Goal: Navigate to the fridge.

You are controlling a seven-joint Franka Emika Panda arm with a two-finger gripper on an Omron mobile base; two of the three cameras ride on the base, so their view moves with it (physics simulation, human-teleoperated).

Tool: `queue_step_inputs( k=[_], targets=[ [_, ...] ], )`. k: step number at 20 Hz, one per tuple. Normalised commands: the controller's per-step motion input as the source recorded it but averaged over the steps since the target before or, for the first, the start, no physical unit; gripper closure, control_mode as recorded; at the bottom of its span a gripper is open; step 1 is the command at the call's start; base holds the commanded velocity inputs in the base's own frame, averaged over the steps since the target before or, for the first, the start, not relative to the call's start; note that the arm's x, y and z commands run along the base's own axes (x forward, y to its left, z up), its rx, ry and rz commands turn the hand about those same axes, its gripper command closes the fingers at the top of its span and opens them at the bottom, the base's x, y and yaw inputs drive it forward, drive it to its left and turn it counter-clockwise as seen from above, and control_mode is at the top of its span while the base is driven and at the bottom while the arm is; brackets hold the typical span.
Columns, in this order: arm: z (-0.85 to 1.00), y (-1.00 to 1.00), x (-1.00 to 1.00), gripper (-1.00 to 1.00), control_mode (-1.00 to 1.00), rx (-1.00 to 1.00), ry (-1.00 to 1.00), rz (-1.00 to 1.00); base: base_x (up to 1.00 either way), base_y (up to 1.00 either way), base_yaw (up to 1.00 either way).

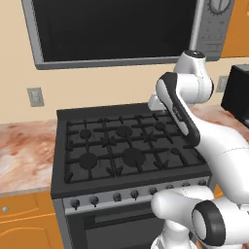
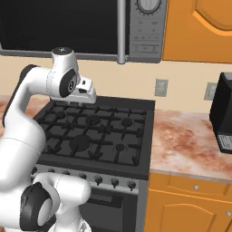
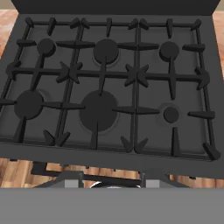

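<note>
The stove is sitting between two stretches of counter, with the microwave hanging directly above it. Right of the stove, a dark appliance is standing on the counter, below a wall cabinet.

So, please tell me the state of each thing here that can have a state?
Stove: burners unlit, nothing on the grates.
Oven door: shut.
Microwave: door shut, window dark.
Upper cabinet: door shut.
Drawers: shut.
Black appliance: upright on the counter; on or off cannot be told.
Arm: folded above the stove; gripper open or shut cannot be told.
</note>
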Motion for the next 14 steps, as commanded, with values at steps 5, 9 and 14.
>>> queue_step_inputs(
  k=[5, 9, 14],
  targets=[
    [0.00, 0.00, 0.00, -1.00, 1.00, 0.00, 0.00, 0.00, 0.00, 0.00, 0.00],
    [0.00, 0.00, 0.00, -1.00, 1.00, 0.00, 0.00, 0.00, -0.01, 0.00, 0.00],
    [0.00, 0.00, 0.00, -1.00, 1.00, 0.00, 0.00, 0.00, -0.19, 0.26, 0.39]
  ],
)
